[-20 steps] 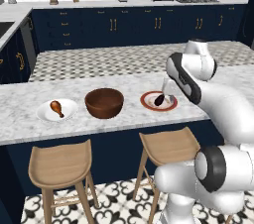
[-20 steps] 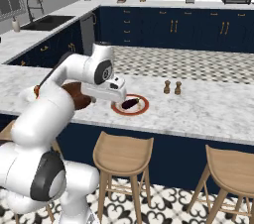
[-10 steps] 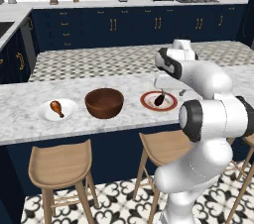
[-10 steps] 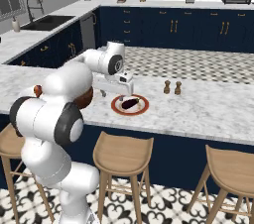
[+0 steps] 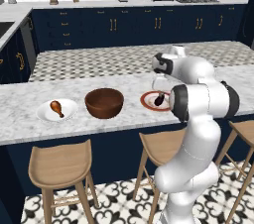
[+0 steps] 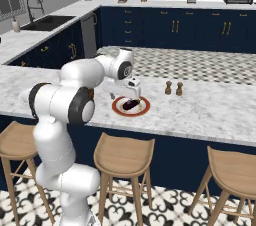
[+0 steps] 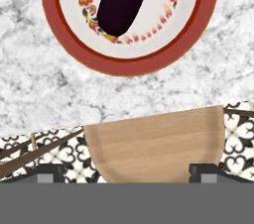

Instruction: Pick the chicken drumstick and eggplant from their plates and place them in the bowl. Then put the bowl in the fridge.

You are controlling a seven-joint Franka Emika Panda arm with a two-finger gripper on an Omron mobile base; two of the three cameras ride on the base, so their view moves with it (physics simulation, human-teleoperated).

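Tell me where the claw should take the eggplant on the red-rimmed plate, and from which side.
Probably grip the eggplant across its thick middle, coming straight down from above. It lies flat and alone on the red-rimmed plate, so its long sides are free and the fingers can close across its narrow width. The claw is open, hovering beside the plate.

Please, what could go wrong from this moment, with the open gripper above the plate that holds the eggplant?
1. In the hand view the open gripper sits over the stool and counter edge, while the eggplant lies farther up; closing here would likely grasp nothing.
2. The eggplant lies slanted on the red-rimmed plate; misaligned fingers might push it off.
3. The chicken drumstick and bowl await.
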